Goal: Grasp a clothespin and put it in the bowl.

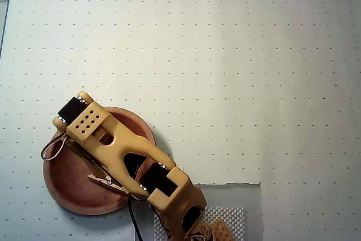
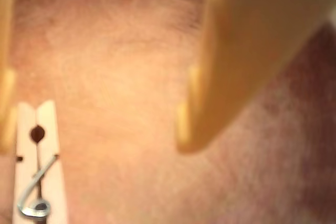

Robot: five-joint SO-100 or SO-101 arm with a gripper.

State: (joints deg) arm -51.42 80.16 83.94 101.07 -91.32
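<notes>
The reddish-brown wooden bowl (image 1: 70, 187) sits at the lower left of the overhead view, and my yellow arm (image 1: 121, 150) reaches over it from the lower right. The clothespin (image 1: 102, 181) lies inside the bowl, partly under the arm. In the wrist view, the clothespin (image 2: 38, 166) lies flat on the bowl floor (image 2: 121, 51) at the lower left, its metal spring showing. My gripper (image 2: 94, 140) is open over the bowl. One finger (image 2: 231, 61) is at the right, and the other finger (image 2: 5, 103) is at the left edge beside the clothespin.
The table (image 1: 225, 55) is white with a grid of small dots. A grey mat (image 1: 242, 196) with a white mesh pad (image 1: 225, 218) lies around the arm's base at the bottom. A wire loop (image 1: 51, 148) hangs over the bowl's left rim.
</notes>
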